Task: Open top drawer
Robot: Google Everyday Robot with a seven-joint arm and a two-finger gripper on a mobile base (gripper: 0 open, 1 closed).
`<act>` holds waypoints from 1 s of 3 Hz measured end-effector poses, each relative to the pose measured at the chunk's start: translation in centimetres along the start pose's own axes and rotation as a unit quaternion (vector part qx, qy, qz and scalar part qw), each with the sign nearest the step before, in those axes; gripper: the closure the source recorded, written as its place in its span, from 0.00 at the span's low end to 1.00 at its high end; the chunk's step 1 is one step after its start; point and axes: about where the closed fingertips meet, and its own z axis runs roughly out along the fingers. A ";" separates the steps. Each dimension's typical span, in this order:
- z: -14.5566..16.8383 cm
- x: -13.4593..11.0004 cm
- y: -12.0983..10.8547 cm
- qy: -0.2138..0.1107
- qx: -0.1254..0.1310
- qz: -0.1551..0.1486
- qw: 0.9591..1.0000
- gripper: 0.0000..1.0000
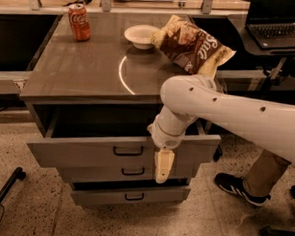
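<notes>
Tool (162, 177): cream, centre frame, grip cannot be told; against top drawer (80, 154), flat grey metal, pulled out, dark rectangular handle (128, 150).

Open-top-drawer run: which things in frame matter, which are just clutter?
Job:
- top drawer, pulled out
- handle
- gripper, pointing down in front of the drawer front, right of the handle

Lying about:
- can
- bowl
- chip bag
- laptop
- middle drawer
- bottom drawer
- shoe

One top drawer (80, 153), two shallower drawers (94, 172). One can (79, 21), one bowl (141, 36), one chip bag (192, 45). One end effector (162, 173), before the drawer fronts.
</notes>
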 end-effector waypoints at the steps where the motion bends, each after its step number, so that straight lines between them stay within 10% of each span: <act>1: 1.0 0.6 0.2 0.004 -0.008 0.002 1.000 0.27; 3: 0.3 1.7 1.6 0.010 -0.006 0.020 1.000 0.73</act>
